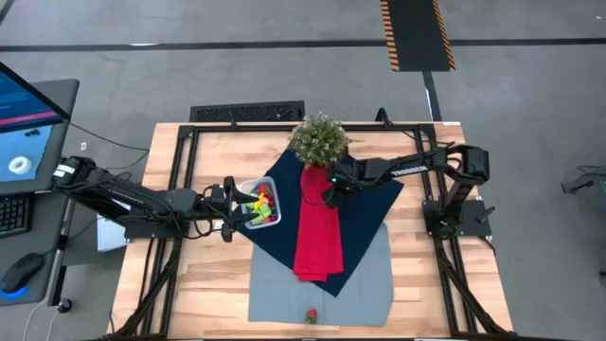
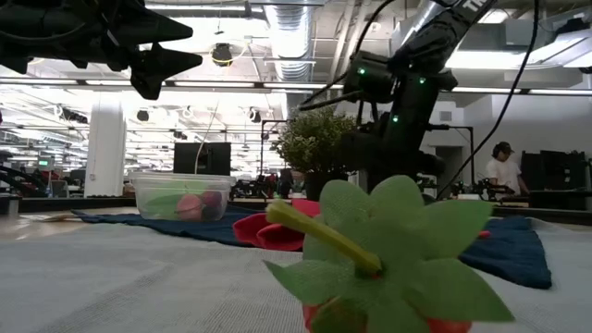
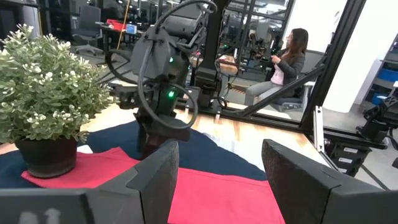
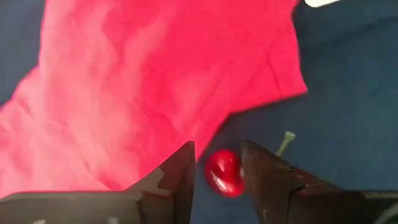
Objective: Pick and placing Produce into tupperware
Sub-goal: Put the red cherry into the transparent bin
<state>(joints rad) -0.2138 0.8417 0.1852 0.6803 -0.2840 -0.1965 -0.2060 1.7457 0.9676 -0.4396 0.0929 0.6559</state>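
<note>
Right gripper (image 4: pixel 217 171) straddles the cherry (image 4: pixel 224 173), fingers apart, stem pointing away; left gripper (image 3: pixel 217 177) waits, fingers apart, beside the tub (image 1: pixel 248 188).

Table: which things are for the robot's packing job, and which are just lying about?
Job: tupperware, produce in it, red berry at right gripper, strawberry on grey mat, left gripper by tupperware.
Lying about: plant, red cloth, navy cloth, grey mat.
</note>
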